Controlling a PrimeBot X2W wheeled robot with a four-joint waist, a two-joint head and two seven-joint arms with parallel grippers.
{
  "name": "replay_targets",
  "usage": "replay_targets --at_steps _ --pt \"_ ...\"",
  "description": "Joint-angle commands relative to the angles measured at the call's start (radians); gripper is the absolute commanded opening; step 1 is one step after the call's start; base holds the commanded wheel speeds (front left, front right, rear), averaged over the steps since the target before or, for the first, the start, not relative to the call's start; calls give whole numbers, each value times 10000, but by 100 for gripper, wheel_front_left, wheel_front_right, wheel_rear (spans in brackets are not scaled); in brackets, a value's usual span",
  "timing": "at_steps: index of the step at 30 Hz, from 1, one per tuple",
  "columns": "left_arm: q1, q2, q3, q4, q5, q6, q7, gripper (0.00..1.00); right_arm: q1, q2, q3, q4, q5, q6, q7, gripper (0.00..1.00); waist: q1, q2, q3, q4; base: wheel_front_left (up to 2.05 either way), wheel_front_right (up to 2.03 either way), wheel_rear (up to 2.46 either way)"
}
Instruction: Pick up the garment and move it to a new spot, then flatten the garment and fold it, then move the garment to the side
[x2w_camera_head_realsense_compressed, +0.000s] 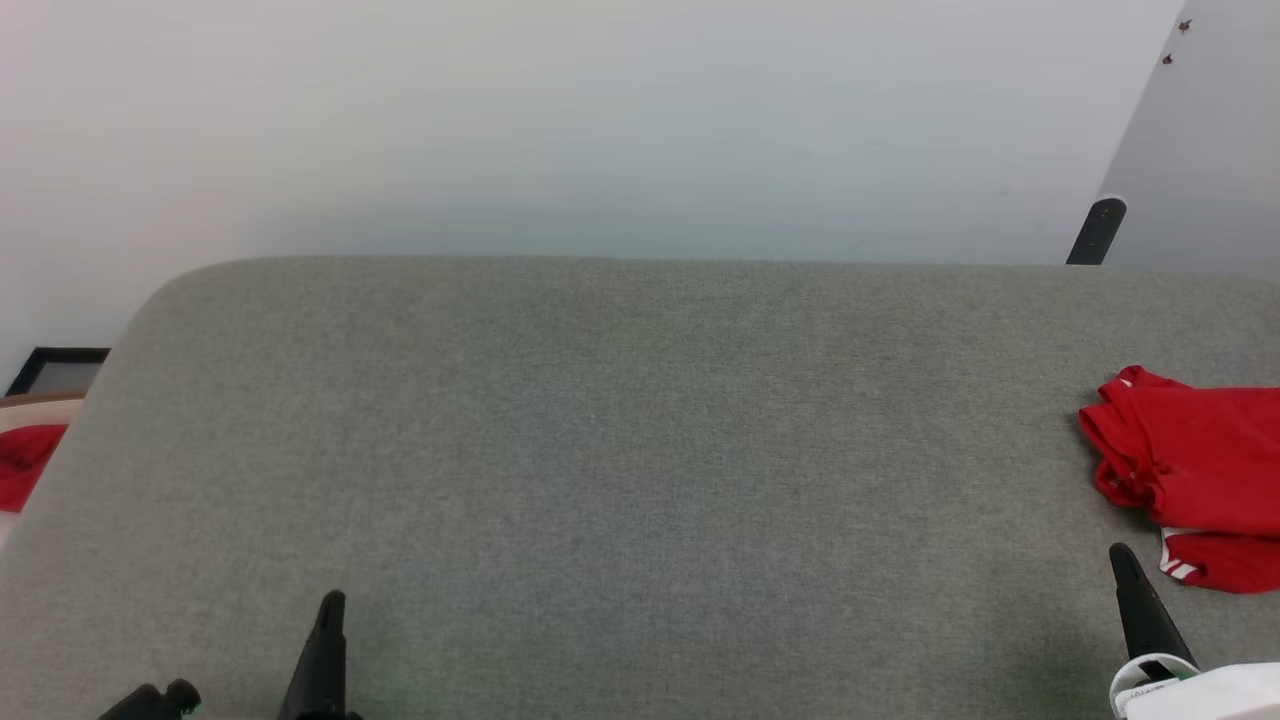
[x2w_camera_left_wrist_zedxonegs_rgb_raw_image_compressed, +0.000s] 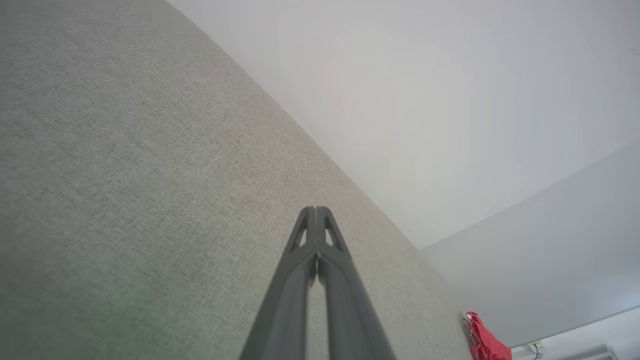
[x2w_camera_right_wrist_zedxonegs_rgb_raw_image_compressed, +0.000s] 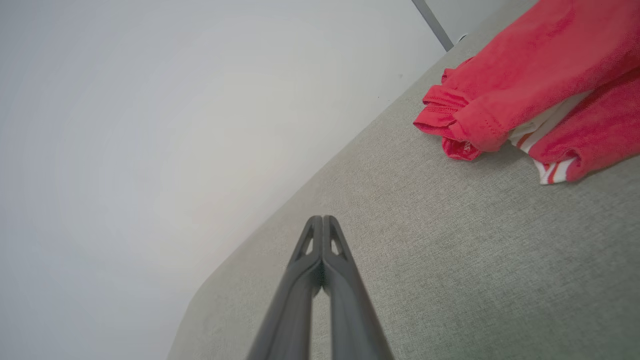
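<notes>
Garment (x2w_camera_head_realsense_compressed: 1195, 460): bunched red heap at the 3 o'clock edge of the grey fabric bench (x2w_camera_head_realsense_compressed: 620, 450), running out of the head view on that side. Red folds lie on top. A strip of red-and-white striped trim shows at the heap's 6 o'clock corner. No numerals are visible in this lay. The right wrist view shows the hem rolled over and a white layer between the red folds.

Right end effector (x2w_camera_head_realsense_compressed: 1120, 552): at 5 o'clock of the bench, fingers pressed together with no gap, holding nothing. The tip stands just beside the striped trim and apart from it. In the right wrist view the garment sits at 1 to 2 o'clock of the fingertips, with bare grey fabric between.

Left end effector (x2w_camera_head_realsense_compressed: 333, 598): at 7 o'clock of the bench, fingers likewise pressed together and empty, well apart from the garment. In the left wrist view it is over plain grey fabric.

Surroundings: a second red cloth (x2w_camera_head_realsense_compressed: 25, 460) lies off the bench at 9 o'clock on a pale surface. A black-framed object (x2w_camera_head_realsense_compressed: 55, 368) is just beyond it. A dark slanted post (x2w_camera_head_realsense_compressed: 1097, 230) stands past the far edge at 2 o'clock, against a pale wall.
</notes>
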Motion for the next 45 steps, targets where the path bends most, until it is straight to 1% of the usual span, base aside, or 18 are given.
replay_targets --at_steps 1,20,45 --pt "-267 26 64 -58 -290 0 45 0 -264 -3 -32 -66 299 -2 40 0 0 0 5 -7 0 0 0" --pt "-825 -186 192 253 -2272 0 613 0 -633 157 -50 281 2258 -3 307 0 0 0 71 -111 0 0 0" --pt "-1424 -447 363 598 -4376 0 1263 0 -1052 331 -61 652 4346 -1 599 0 0 0 157 -248 0 0 0"
